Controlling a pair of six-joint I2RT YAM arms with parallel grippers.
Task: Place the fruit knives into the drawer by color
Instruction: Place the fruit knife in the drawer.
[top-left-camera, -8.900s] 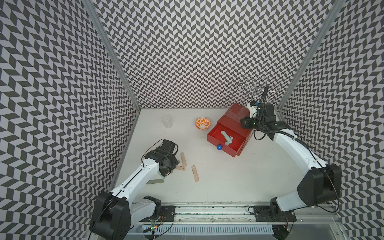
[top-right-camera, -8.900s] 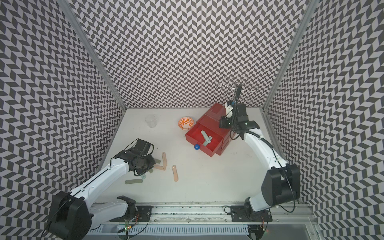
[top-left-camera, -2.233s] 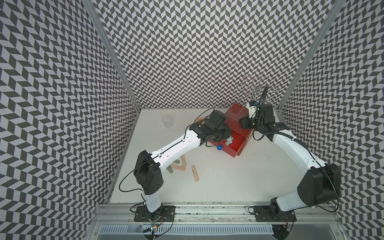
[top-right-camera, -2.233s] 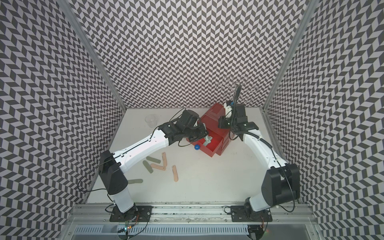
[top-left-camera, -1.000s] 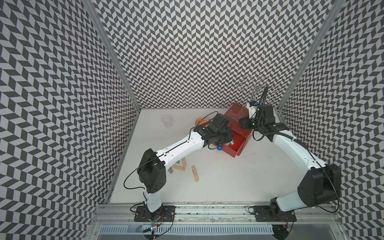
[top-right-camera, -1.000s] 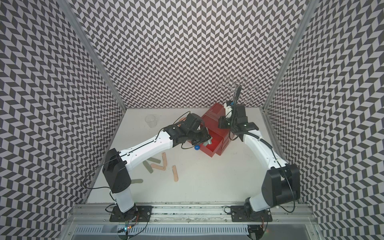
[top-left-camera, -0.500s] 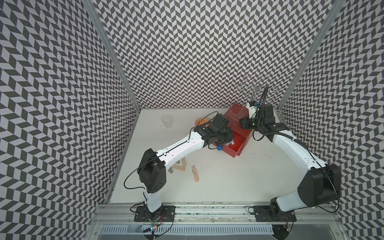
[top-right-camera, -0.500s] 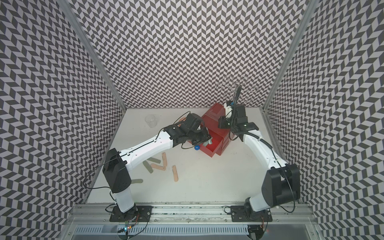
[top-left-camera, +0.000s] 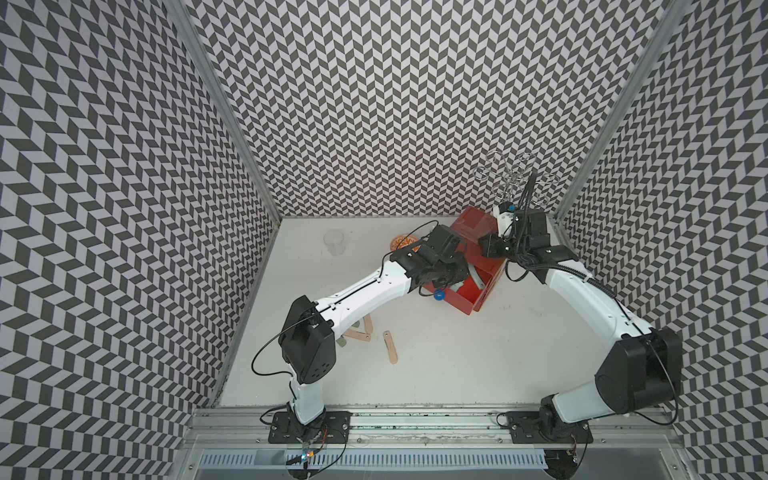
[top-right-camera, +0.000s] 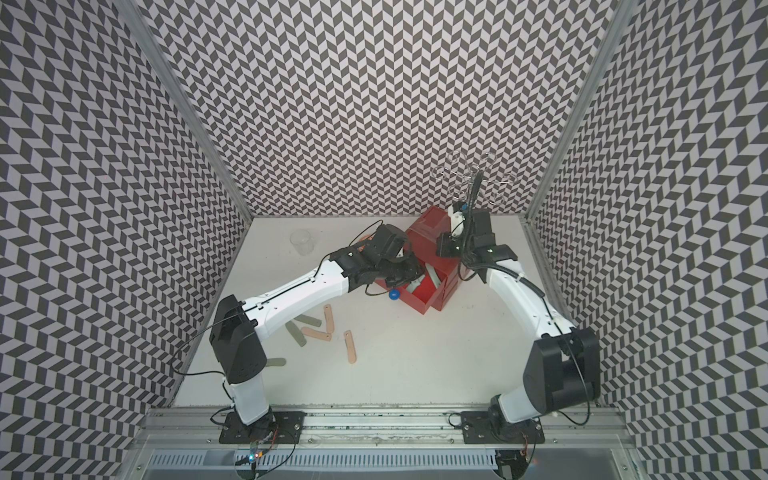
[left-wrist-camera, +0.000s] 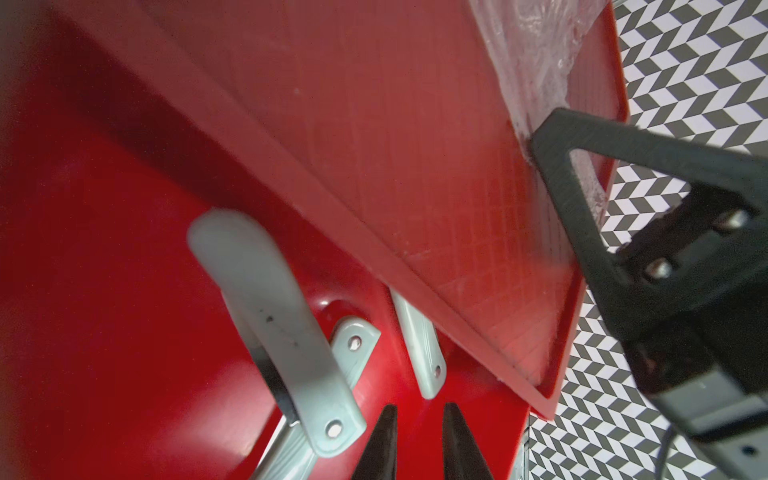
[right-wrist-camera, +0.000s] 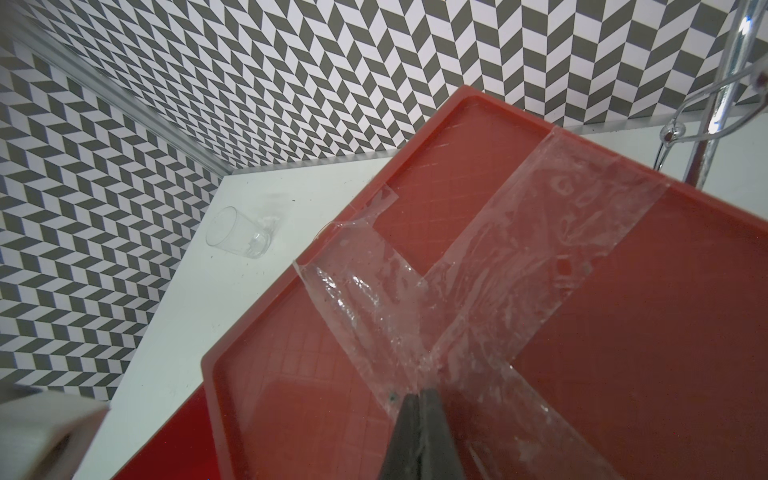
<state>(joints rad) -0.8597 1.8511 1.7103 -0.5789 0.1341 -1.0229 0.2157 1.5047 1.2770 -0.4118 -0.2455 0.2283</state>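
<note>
Drawer (top-left-camera: 465, 297) open, left gripper (left-wrist-camera: 417, 415) inside it

Red chest (top-right-camera: 432, 226) of drawers at the back right of a white tabletop (top-left-camera: 457, 365), inside a booth of black-and-white chevron walls (top-left-camera: 374, 104). Stands with one drawer pulled out toward the front, a blue ball knob (top-right-camera: 393, 294) on its face. Holds three pale mint fruit knives (left-wrist-camera: 270, 316) on its floor, one lying across another, the third partly hidden under the chest body. Left gripper's fingertips slightly apart just over the drawer floor, beside the knives and clear of them. Right gripper (right-wrist-camera: 420, 401) with tips pressed together, down on the clear tape (right-wrist-camera: 498, 270) crossed over the chest top. Three peach knives (top-right-camera: 350, 347) and three grey-green knives (top-right-camera: 296, 333) loose on the tabletop by the left arm (top-right-camera: 299, 291), well apart from the chest. Clear glass (top-left-camera: 334, 242) toward the back left. Orange-patterned bowl (top-left-camera: 402, 241) behind the left arm, mostly hidden. Chrome wire rack (top-left-camera: 513, 174) in the back right corner. Aluminium rail (top-left-camera: 415, 415) along the front edge, carrying both arm bases.
</note>
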